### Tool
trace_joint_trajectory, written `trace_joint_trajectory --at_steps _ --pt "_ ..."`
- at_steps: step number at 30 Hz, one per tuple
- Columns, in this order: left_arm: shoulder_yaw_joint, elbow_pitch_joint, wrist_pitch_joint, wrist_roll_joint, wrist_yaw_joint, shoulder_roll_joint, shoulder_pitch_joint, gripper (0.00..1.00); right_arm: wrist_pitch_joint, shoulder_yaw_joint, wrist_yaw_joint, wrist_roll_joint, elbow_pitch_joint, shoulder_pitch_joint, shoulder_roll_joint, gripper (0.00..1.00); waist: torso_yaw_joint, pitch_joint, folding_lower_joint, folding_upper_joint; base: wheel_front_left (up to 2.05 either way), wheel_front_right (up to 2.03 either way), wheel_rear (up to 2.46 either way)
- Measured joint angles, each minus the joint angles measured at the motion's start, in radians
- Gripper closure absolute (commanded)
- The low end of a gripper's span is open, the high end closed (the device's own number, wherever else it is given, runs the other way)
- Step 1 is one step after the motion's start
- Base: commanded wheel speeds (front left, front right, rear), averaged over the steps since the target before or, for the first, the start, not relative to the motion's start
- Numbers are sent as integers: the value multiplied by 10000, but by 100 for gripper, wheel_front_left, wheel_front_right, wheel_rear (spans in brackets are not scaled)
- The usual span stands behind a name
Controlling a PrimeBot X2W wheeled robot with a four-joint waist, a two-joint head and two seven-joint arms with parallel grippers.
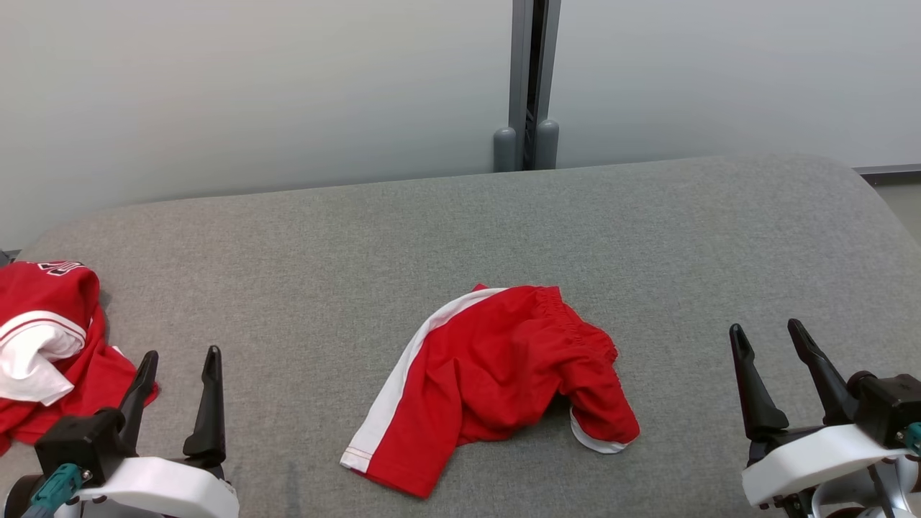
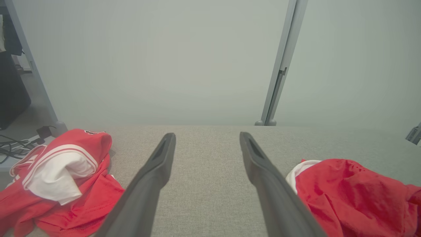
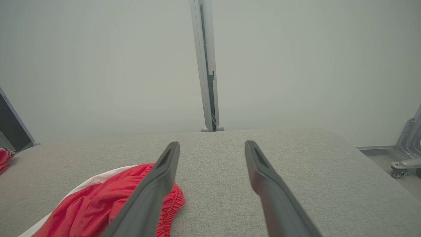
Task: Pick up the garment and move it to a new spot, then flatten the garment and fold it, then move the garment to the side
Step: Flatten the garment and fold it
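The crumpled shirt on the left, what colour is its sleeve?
The sleeve is white with red-striped trim, clearest in the left wrist view.

- The head view looks from high behind the arms, forward and down across the grey desk (image 1: 460, 237) to the pale wall (image 1: 252, 86). The left gripper (image 1: 182, 354) and right gripper (image 1: 765, 327) sit in its lower corners.
- The left wrist view rides low, just above the desk, and faces the wall along its own spread jaws. The T-shirt (image 2: 65, 177) lies near on its left and the red shorts (image 2: 355, 194) near on its right.
- The right wrist view is equally low and faces the same wall, with the shorts at its lower left.
- All three views share the grey post (image 1: 529, 86), the desk's far edge and the shorts.
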Motion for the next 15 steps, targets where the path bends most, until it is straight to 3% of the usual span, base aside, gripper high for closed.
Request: trace_joint_trajectory --at_steps 15 --pt "-121 318 -219 -115 -56 36 -365 0 19 -226 0 -67 36 -265 -36 0 343 217 0 0 0 0 0"
